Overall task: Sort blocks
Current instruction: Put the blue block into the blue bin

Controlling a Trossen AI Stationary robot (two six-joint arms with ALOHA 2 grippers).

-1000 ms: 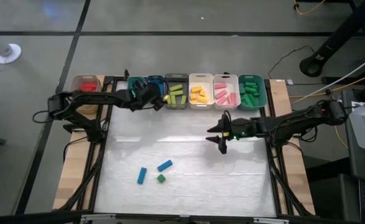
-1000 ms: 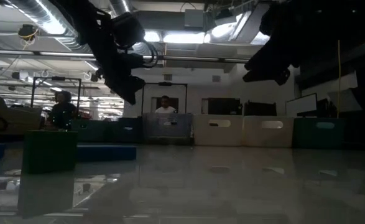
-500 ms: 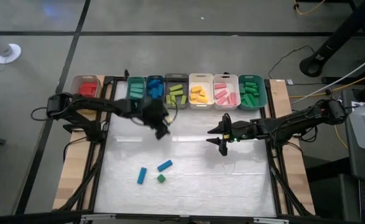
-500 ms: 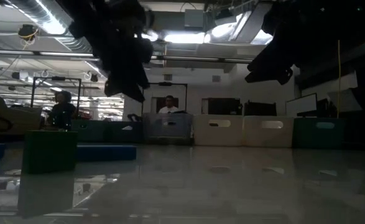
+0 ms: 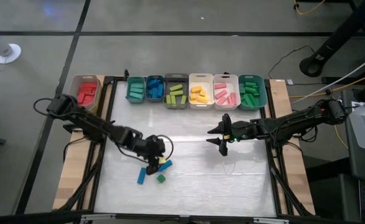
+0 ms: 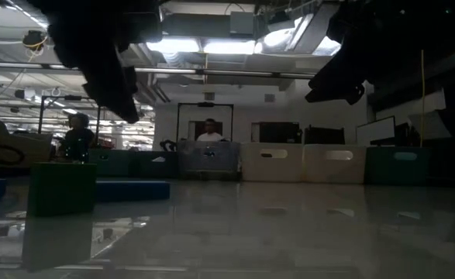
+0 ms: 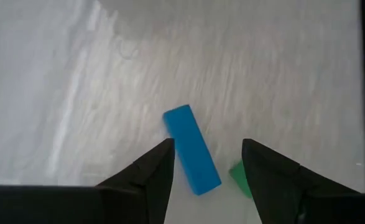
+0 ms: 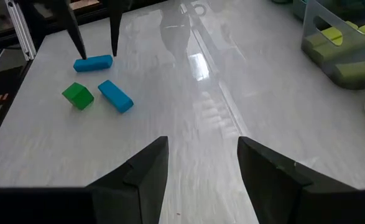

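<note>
Three loose blocks lie flat on the white table near its front left: two blue bars (image 5: 165, 165) (image 5: 142, 176) and a green cube (image 5: 161, 178). My left gripper (image 5: 155, 162) hangs open just above them, pointing steeply down. In its wrist view one blue bar (image 7: 191, 149) shows between the two fingers, untouched, with the green cube (image 7: 241, 177) beside it. My right gripper (image 5: 214, 135) stands open over the table's middle right, holding nothing; its wrist view shows the same blocks (image 8: 93, 63) (image 8: 115, 96) (image 8: 78, 95) farther off.
A row of bins stands along the far edge: tan with red blocks (image 5: 86, 92), teal (image 5: 135, 89), blue (image 5: 155, 88), lime (image 5: 176, 94), yellow (image 5: 201, 94), pink (image 5: 226, 94), green (image 5: 252, 92). Bare table lies between the arms. People show in the room behind.
My left gripper has swung from above the teal and blue bins at the far edge toward the near edge. It has turned on the way and now stands just over the loose blue bars. The blocks have kept their places.
</note>
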